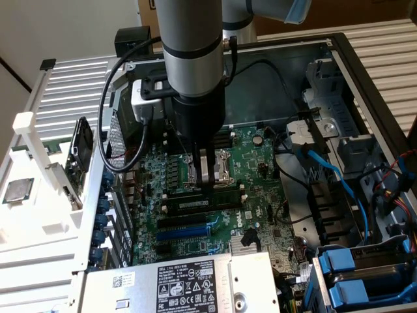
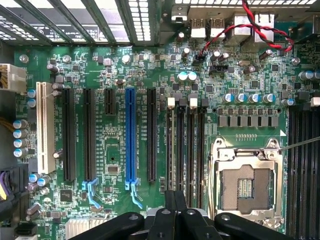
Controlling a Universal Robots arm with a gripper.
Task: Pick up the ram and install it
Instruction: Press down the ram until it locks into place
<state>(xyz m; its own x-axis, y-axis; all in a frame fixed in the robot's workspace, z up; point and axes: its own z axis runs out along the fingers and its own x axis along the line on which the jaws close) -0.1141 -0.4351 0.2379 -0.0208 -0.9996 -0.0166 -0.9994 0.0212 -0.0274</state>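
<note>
Exterior view: long, thin, dark, pale-labelled ram (image 1: 207, 200)

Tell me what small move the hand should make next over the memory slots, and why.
Probably a short, straight press down. The hand is shut, with its tips right over the ram, which sits along a memory slot beside the processor socket. I cannot tell whether the ram is fully seated, so a gentle push seems apt.

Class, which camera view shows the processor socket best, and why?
The wrist view: the processor socket lies face-on and unobstructed, with its contact field exposed. In the exterior view the gripper stands in front of it, so little more than part of its metal surround can be seen.
</note>
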